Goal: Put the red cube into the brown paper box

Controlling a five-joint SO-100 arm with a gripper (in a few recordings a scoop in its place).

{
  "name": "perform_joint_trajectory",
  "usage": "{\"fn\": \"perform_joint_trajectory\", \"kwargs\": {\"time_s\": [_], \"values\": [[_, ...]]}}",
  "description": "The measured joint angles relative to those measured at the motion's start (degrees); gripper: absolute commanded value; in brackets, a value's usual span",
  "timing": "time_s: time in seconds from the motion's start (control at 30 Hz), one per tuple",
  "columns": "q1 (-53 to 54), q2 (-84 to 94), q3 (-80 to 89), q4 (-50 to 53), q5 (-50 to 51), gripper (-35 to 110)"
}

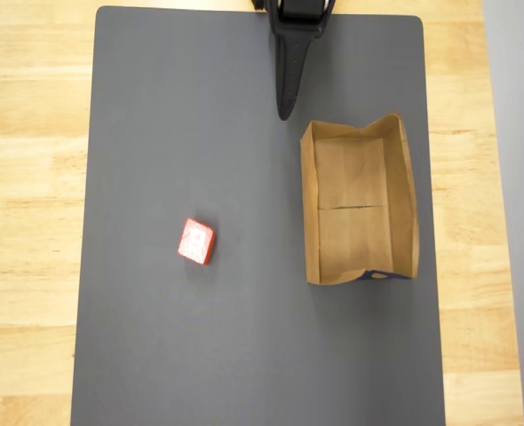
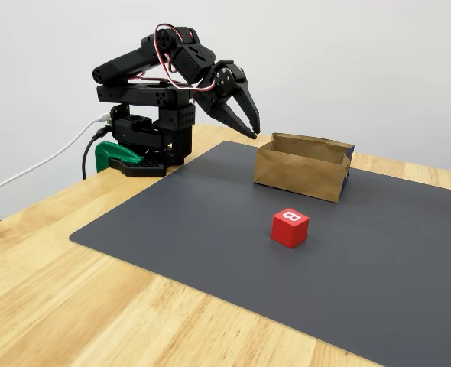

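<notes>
Nearest the fixed camera, bare wooden bench [image 2: 95, 306] is showing ahead of the dark grey mat [image 2: 287, 267]. Black tool [image 2: 249, 122] is hanging off the arm [image 2: 153, 92] above the mat's far edge, its two fingers lying close together, gripping nothing. Brown paper box [image 1: 360, 204] is sitting open just beside the tool tip, bluish print at its far end from the arm. Red cube [image 1: 196, 241] is resting on the mat, well apart from box and tool, white "B" facing up

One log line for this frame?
gripper: closed, raised near base | red cube: on mat, untouched | brown paper box: empty | stage: pre-reach
</notes>
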Motion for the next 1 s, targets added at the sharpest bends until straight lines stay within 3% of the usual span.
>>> {"fn": "perform_joint_trajectory", "kwargs": {"time_s": [1.0], "values": [[1.1, -0.9, 0.8, -1.3, 0.6, 6]]}}
